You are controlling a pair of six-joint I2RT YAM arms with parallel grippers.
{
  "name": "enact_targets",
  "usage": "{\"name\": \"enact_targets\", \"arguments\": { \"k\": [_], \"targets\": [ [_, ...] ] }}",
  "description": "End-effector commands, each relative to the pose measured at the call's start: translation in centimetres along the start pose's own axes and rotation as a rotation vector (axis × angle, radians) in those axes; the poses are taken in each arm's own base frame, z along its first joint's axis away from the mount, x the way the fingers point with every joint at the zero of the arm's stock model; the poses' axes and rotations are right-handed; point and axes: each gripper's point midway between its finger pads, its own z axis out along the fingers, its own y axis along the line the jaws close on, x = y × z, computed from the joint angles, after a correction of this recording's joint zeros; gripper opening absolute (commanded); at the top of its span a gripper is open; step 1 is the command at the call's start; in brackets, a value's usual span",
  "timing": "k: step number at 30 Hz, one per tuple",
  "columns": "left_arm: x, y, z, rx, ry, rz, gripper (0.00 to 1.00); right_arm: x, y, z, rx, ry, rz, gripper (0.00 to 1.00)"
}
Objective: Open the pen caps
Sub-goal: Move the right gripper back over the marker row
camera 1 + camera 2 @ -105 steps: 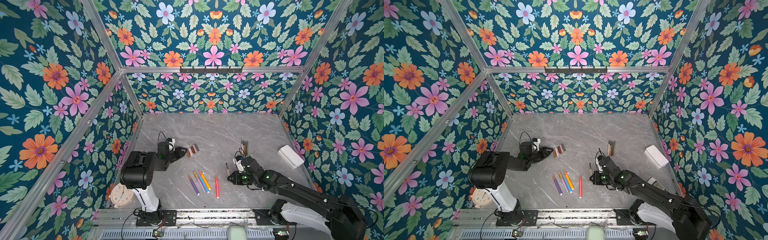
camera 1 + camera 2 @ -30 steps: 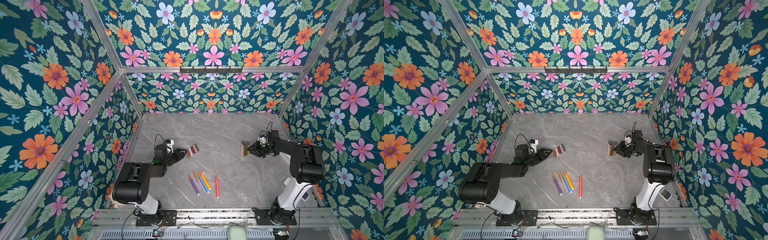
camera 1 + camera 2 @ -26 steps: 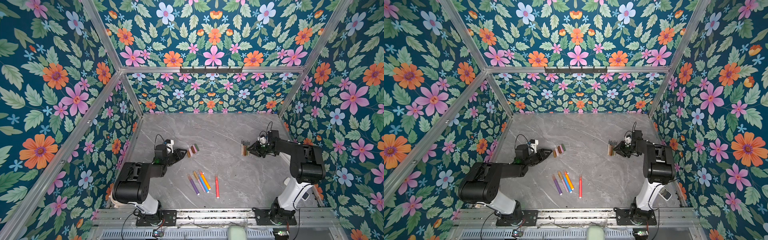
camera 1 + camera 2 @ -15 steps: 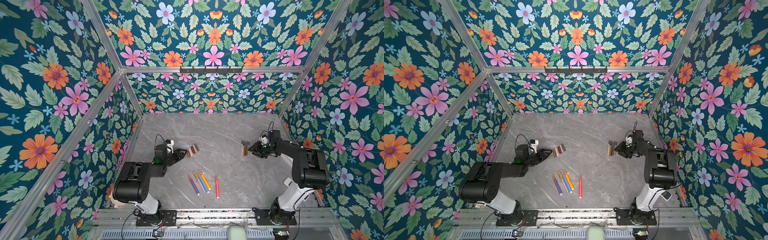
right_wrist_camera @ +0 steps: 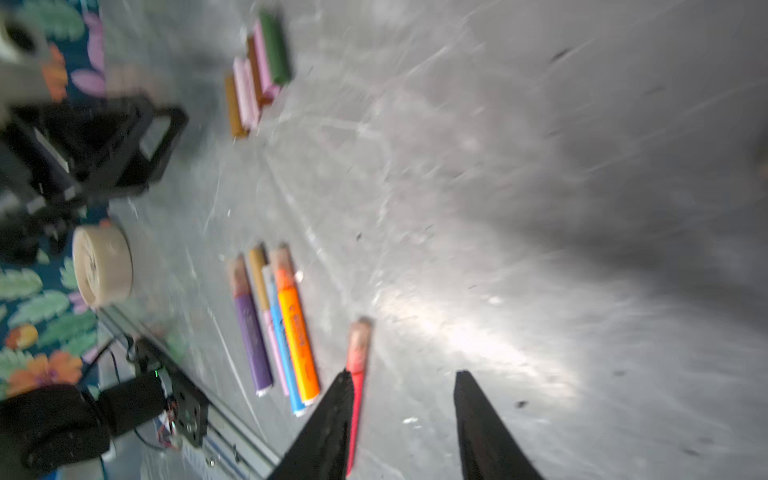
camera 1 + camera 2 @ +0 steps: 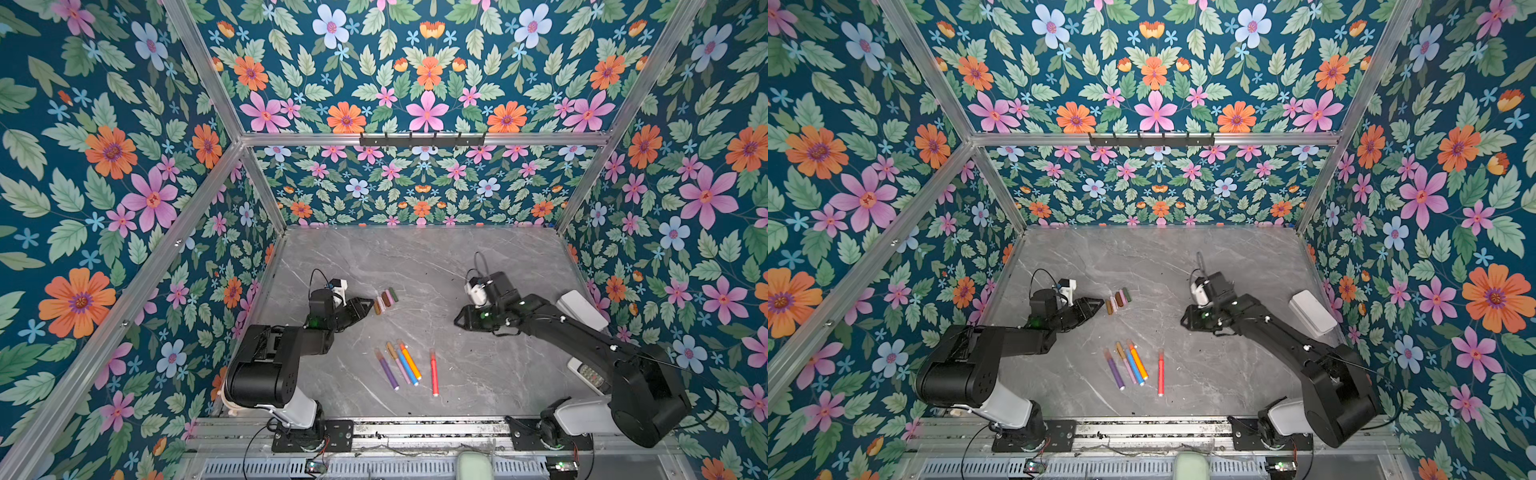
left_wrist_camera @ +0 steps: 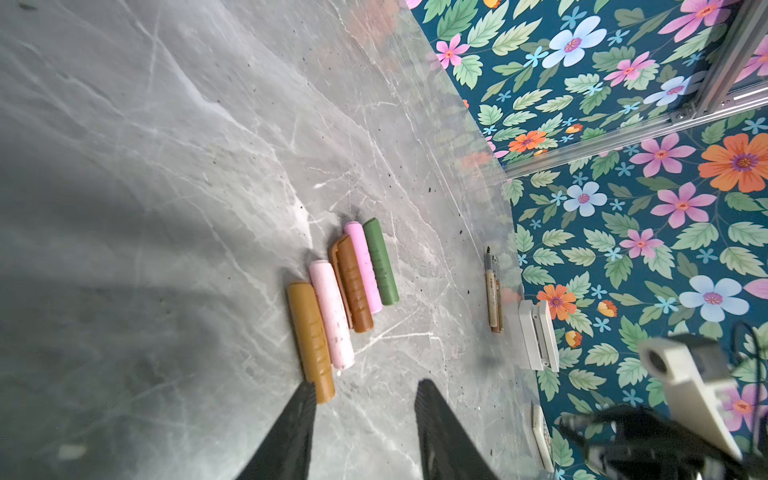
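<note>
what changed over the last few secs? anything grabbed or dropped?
The right hand left the thin uncapped pens by the white box and swung back toward the capped coloured marker pens, jaws apart, empty. The left hand, the row of stubby plastic caps and the markers stayed put.

Left arm [image 6: 266, 365]: blocky matte-black shoulder housing with rounded corners. A white base link [image 6: 301, 409] is noted below it, bolted to a black plate [image 6: 340, 434] on which screws are visible. A green indicator light [image 6: 314, 321] is seen near the wrist. A white camera mount [image 6: 338, 287] is fitted there, with a thin black cable [image 6: 312, 276] looped above.

Right arm [image 6: 642, 395]: same black casing, white base section [image 6: 582, 415]. Small pale dots are recorded along the forearm.

Left gripper [image 7: 365, 384] and right gripper [image 5: 404, 374]: the fingers [image 7: 440, 432] are seen as black, flat-sided and tapering to points.
</note>
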Motion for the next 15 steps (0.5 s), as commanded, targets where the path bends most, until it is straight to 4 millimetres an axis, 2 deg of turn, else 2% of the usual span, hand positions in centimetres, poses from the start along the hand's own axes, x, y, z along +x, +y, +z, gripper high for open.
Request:
{"name": "enact_targets", "arguments": {
  "k": [1, 6, 7, 11, 15],
  "targets": [
    [-0.7, -0.4, -0.2, 0.009, -0.027, 0.037, 0.44, 1.9, 2.5, 2.0, 0.092, 0.013, -0.045, 0.42],
    [-0.6, -0.3, -0.2, -0.002, -0.026, 0.041, 0.44, 5.7, 9.0, 5.4, 0.156, 0.094, -0.26, 0.39],
    [-0.6, -0.3, -0.2, -0.002, -0.026, 0.041, 0.43, 6.5, 9.3, 6.7, 0.185, 0.127, -0.289, 0.38],
    [-0.6, -0.4, -0.2, 0.005, -0.023, 0.038, 0.43, 8.2, 11.4, 8.7, 0.215, 0.179, -0.361, 0.27],
    [-0.6, -0.6, -0.3, 0.009, -0.023, 0.041, 0.43, 9.5, 12.1, 10.0, 0.221, 0.211, -0.373, 0.25]
  ]
}}
